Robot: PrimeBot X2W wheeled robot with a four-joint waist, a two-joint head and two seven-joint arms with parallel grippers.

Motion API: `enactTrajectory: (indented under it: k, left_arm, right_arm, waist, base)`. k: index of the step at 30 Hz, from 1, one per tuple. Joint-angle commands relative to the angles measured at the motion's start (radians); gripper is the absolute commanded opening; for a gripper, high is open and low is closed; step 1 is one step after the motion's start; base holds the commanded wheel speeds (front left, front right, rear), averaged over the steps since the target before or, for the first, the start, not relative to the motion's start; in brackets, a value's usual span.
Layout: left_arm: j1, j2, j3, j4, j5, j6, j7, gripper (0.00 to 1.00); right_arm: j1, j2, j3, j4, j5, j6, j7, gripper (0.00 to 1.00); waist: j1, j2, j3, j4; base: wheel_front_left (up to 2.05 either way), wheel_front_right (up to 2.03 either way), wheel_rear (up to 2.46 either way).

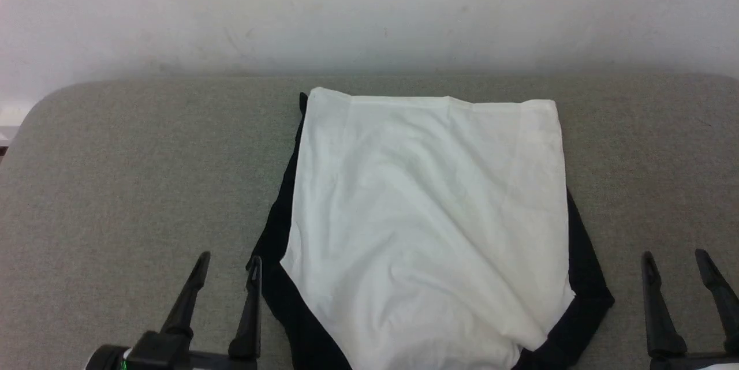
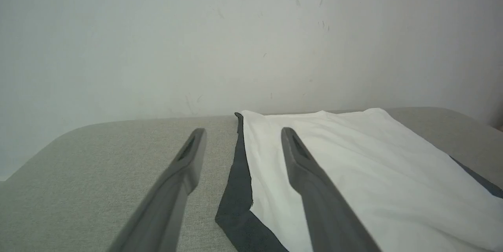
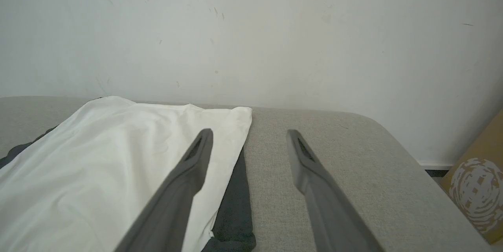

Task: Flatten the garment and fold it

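The garment (image 1: 427, 214) lies on the grey table as a tall white panel, with black sleeve cloth showing along its left and right edges near the front. My left gripper (image 1: 228, 263) stands open at the lower left, its inner finger just beside the black edge. My right gripper (image 1: 675, 260) stands open at the lower right, a little clear of the cloth. In the left wrist view the garment (image 2: 353, 165) lies right of and under my left gripper (image 2: 241, 134). In the right wrist view the garment (image 3: 98, 153) lies left of my right gripper (image 3: 249, 134).
The grey padded table (image 1: 115, 185) runs up to a pale wall (image 1: 369, 6) behind. A brown cardboard box (image 3: 477, 189) with a white print stands beyond the table's right end.
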Motion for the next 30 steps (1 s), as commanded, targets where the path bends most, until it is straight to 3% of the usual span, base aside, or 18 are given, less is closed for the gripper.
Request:
enactTrajectory:
  k: [1, 7, 13, 20, 30]
  left_arm:
    - [-0.047, 0.027, 0.006, 0.015, -0.005, -0.026, 0.033, 1.00]
    - [-0.240, 0.126, -0.012, 0.066, -0.036, -0.140, 0.273, 1.00]
    - [-0.449, 0.149, -0.020, 0.164, -0.112, -0.229, 0.481, 1.00]
    - [-0.617, 0.136, -0.053, 0.310, -0.141, -0.312, 0.566, 1.00]
    - [-0.702, 0.103, -0.096, 0.447, -0.171, -0.375, 0.617, 1.00]
  right_arm:
    - [-0.013, 0.003, 0.000, -0.007, -0.001, -0.001, 0.001, 1.00]
    - [-0.034, 0.003, 0.009, -0.019, 0.001, -0.001, 0.012, 1.00]
    - [-0.068, 0.003, 0.009, -0.044, -0.008, -0.001, 0.028, 1.00]
    - [-0.110, 0.003, 0.007, -0.073, -0.027, -0.001, 0.044, 1.00]
    - [-0.149, 0.003, 0.007, -0.093, -0.051, -0.001, 0.068, 1.00]
  waist:
    - [0.0000, -0.0001, 0.015, 0.001]
    - [0.0000, -0.0001, 0.078, -0.001]
    - [0.0000, -0.0001, 0.192, -0.008]
    - [0.0000, -0.0001, 0.310, -0.004]
    - [0.0000, -0.0001, 0.356, 0.000]
  base:
    - [0.00, 0.00, 0.00]
    - [0.00, 0.00, 0.00]
    - [0.00, 0.00, 0.00]
    - [0.00, 0.00, 0.00]
    - [0.00, 0.00, 0.00]
